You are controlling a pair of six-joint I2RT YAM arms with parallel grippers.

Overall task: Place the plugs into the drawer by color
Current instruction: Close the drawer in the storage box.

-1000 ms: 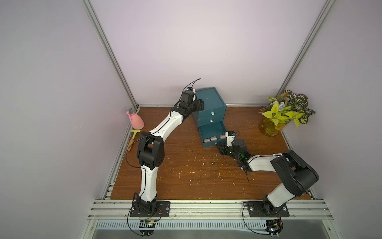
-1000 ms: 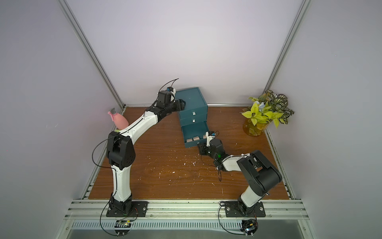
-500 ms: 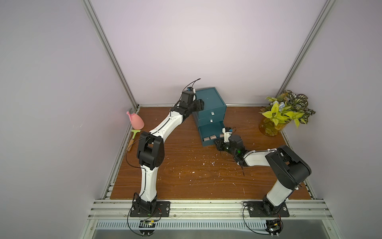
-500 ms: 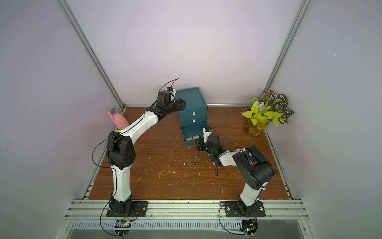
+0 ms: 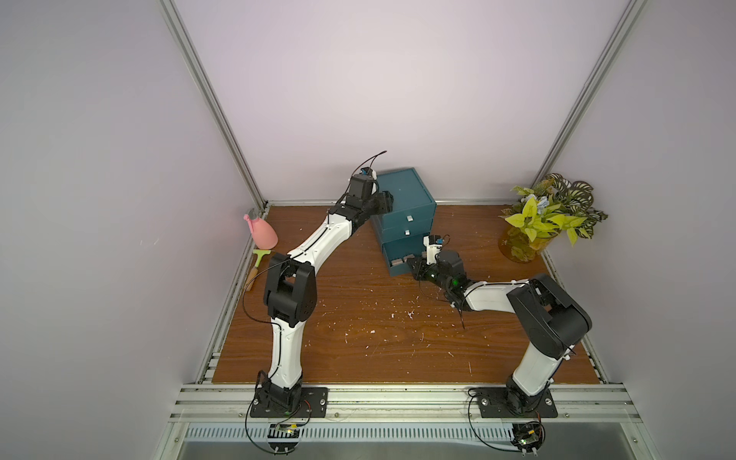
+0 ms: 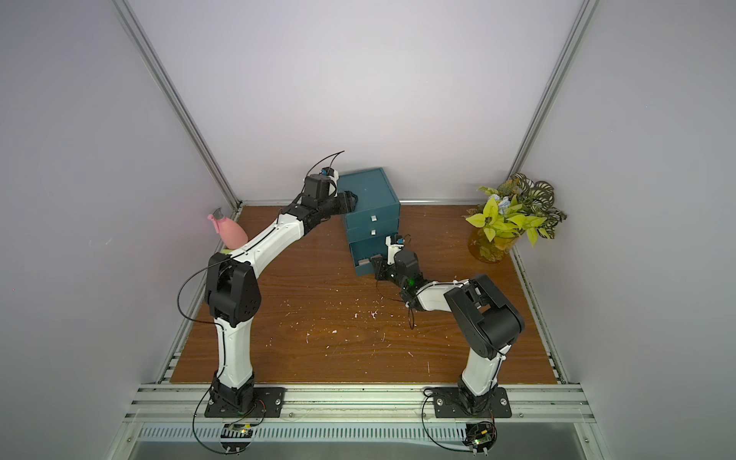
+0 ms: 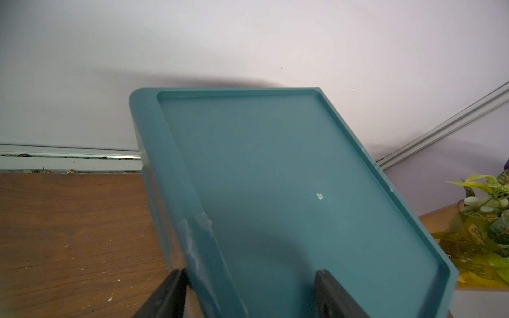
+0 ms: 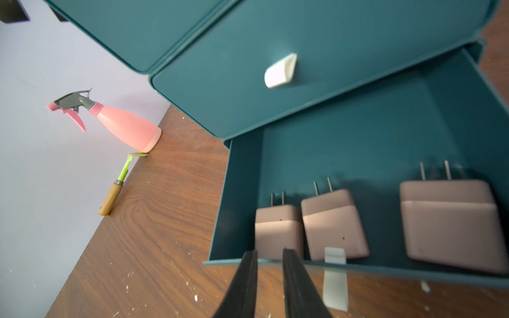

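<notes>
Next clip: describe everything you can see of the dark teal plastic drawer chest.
The dark teal plastic drawer chest stands upright at the back of the wooden table, turned slightly. It has three stacked drawers with white tab handles: the upper two shut, the bottom drawer pulled out, holding three beige-pink plugs. The left gripper straddles its top edge; the right gripper is at the open drawer's front rim.

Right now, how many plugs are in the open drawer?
3 in the dark teal plastic bottom drawer: first beige-pink plug and second plug close together, third plug apart; rear unseen.
</notes>
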